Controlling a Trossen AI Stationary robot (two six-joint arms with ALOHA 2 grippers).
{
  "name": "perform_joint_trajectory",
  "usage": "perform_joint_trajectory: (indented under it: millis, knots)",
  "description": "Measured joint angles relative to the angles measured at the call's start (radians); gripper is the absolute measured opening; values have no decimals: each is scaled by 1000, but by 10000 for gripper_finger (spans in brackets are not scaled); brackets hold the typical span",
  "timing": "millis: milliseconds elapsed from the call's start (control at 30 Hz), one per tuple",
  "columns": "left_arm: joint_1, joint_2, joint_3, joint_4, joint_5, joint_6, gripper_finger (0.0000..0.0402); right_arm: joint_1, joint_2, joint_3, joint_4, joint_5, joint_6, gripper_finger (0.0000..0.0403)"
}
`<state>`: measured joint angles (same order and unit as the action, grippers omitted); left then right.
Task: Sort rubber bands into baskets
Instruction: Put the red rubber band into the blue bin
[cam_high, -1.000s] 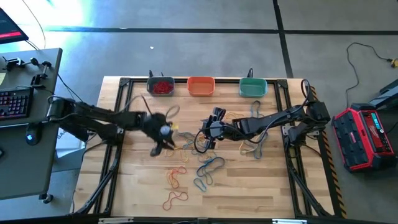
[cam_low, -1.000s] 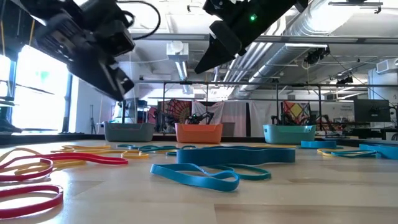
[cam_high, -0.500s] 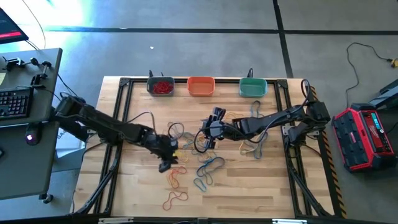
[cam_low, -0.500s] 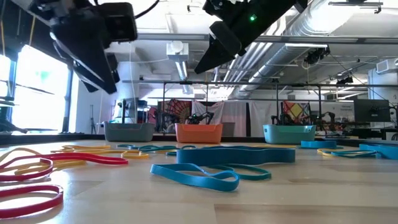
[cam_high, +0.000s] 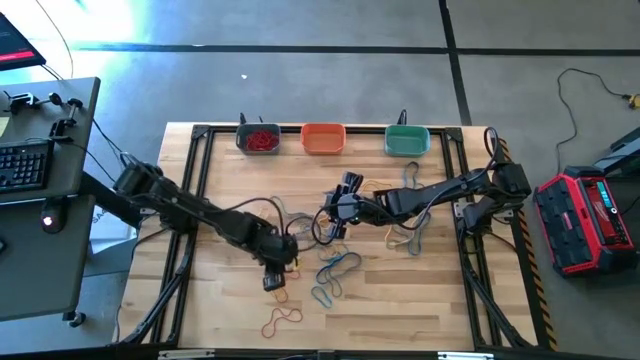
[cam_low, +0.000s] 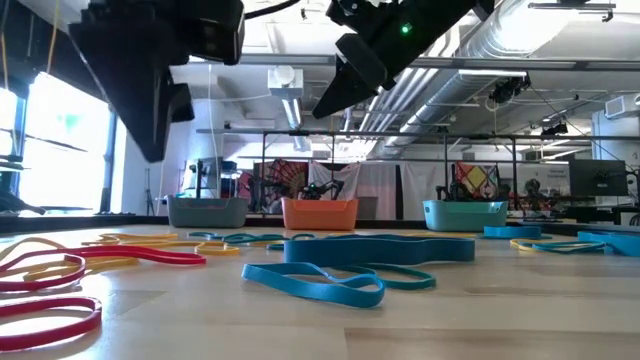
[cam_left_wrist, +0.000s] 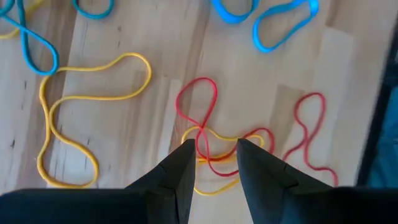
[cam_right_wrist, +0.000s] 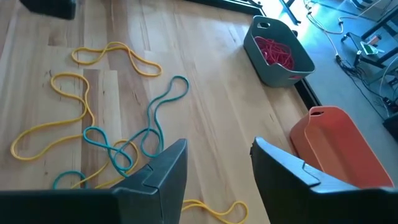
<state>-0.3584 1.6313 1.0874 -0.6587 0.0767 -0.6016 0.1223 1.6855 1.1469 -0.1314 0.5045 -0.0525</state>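
The left pincer (cam_left_wrist: 212, 148) is a little spread and holds nothing. Its tips hang right over a thin red rubber band (cam_left_wrist: 205, 118) tangled with a yellow one (cam_left_wrist: 214, 163) on the wooden bench (cam_high: 400, 310). Half a second ago it was farther from the near edge; it has moved closer. The right pincer (cam_right_wrist: 217, 152) is partly open, empty, above teal bands (cam_right_wrist: 146, 134). Its wrist view shows red bands inside the grey-blue plastic tub (cam_right_wrist: 261, 53), beside the orange tub (cam_right_wrist: 339, 146).
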Motion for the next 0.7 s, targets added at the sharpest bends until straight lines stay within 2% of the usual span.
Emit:
perform_joint_trajectory:
  millis: [233,400,567,700]
  knots:
    - [-5,55,3,9,-60,-7,111,1,0,0,1,-1,30,168]
    - [18,87,2,47,12,41,111,3,0,0,1,-1,30,168]
    - [45,128,-19,154,87,72,111,3,0,0,1,-2,30,168]
    - [46,151,-21,160,96,65,111,3,0,0,0,-2,27,168]
